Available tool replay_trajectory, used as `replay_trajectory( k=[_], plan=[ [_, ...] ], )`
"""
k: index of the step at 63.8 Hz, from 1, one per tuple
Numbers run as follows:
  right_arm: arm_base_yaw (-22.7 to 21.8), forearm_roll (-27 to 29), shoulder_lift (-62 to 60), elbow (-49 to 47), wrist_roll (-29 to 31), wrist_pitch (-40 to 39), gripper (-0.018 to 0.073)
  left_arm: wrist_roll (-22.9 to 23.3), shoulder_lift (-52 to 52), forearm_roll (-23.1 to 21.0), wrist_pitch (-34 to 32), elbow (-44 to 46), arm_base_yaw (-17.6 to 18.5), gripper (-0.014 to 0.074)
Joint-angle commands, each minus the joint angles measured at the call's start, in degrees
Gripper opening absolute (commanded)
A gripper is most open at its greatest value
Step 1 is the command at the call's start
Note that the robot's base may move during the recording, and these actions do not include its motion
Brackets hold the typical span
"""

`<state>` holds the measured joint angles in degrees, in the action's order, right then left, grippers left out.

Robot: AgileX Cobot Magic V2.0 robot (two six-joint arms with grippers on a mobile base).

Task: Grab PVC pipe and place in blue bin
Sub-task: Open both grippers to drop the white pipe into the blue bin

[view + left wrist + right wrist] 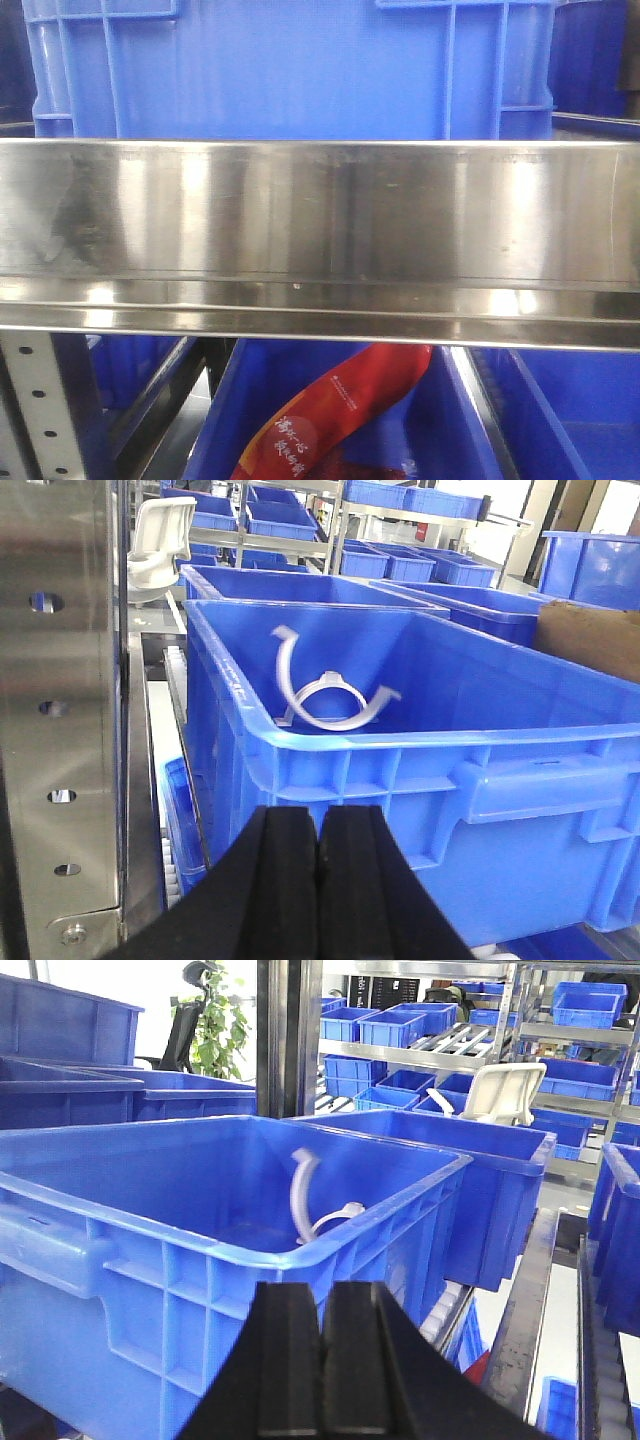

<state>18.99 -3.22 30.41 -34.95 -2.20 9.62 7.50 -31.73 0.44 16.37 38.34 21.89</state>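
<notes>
White curved PVC pipe pieces [322, 692] lie inside the blue bin [400, 740], leaning against its far left corner. The right wrist view shows the same white arcs [308, 1200] standing in the bin [150, 1250] near its right wall. My left gripper [319, 825] is shut with nothing between its black fingers, outside the bin and below its front rim. My right gripper [322, 1300] is also shut and empty, low in front of the bin's outer wall. In the front view only the bin's blue wall [290, 70] shows above a steel rail; neither gripper appears there.
A steel shelf rail [320, 240] crosses the front view. Below it a lower blue bin [440, 420] holds a red packet [330, 410]. A steel upright [60, 710] stands close on the left. More blue bins [470, 1160] and a white chair [500, 1090] sit behind.
</notes>
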Motion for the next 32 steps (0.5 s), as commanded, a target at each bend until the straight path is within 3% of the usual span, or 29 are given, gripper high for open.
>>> replay_trajectory(
  k=[1, 32],
  plan=[
    [-0.30, 0.09, -0.28, 0.07, 0.16, -0.86, -0.0169, 0.15, 0.29, -0.44, -1.36, -0.07, -0.21, -0.0111],
    [-0.76, -0.12, -3.74, 2.75, 0.16, -1.64, -0.0169, 0.15, 0.29, -0.44, -1.36, -0.07, -0.21, -0.0111]
  ],
)
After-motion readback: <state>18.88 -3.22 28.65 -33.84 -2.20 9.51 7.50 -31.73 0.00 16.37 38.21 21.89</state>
